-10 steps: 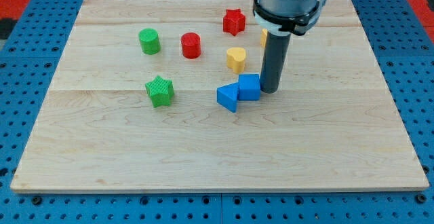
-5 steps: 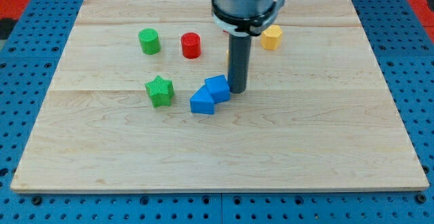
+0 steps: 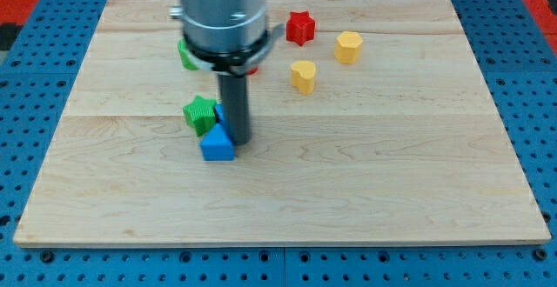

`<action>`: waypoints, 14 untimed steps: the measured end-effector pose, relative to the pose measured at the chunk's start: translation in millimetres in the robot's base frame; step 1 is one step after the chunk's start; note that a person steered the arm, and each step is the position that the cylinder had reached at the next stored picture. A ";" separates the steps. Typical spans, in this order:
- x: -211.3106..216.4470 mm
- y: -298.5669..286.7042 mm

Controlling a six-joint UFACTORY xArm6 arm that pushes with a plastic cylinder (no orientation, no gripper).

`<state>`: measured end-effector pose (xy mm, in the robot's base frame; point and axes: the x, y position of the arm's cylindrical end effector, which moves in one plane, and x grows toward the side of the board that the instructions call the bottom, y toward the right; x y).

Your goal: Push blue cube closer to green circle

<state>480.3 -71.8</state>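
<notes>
My tip (image 3: pixel 238 139) rests on the board just right of the blue triangle (image 3: pixel 218 145). The blue cube (image 3: pixel 220 116) is mostly hidden behind the rod; only a blue sliver shows between the rod and the green star (image 3: pixel 199 113), which it touches or nearly touches. The green circle (image 3: pixel 184 55) is up the view from the star, largely covered by the arm's body, with only its left edge showing. The blue cube lies below and slightly right of the green circle.
A red star (image 3: pixel 300 28), a yellow hexagon (image 3: pixel 348 47) and a yellow heart (image 3: pixel 303 76) sit in the upper right part of the wooden board (image 3: pixel 418 165). A red cylinder is almost wholly hidden behind the arm.
My tip has swept leftward, pushing the blue cube and blue triangle to the left. The cube now sits against the green star, and the arm now covers the green circle and red cylinder.
</notes>
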 end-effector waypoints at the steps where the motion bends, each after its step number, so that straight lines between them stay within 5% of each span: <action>1: -6.9 -29.5; 4: 3.3 16.7; 10: -132.5 21.1; 14: -122.6 -13.9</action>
<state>357.8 -85.7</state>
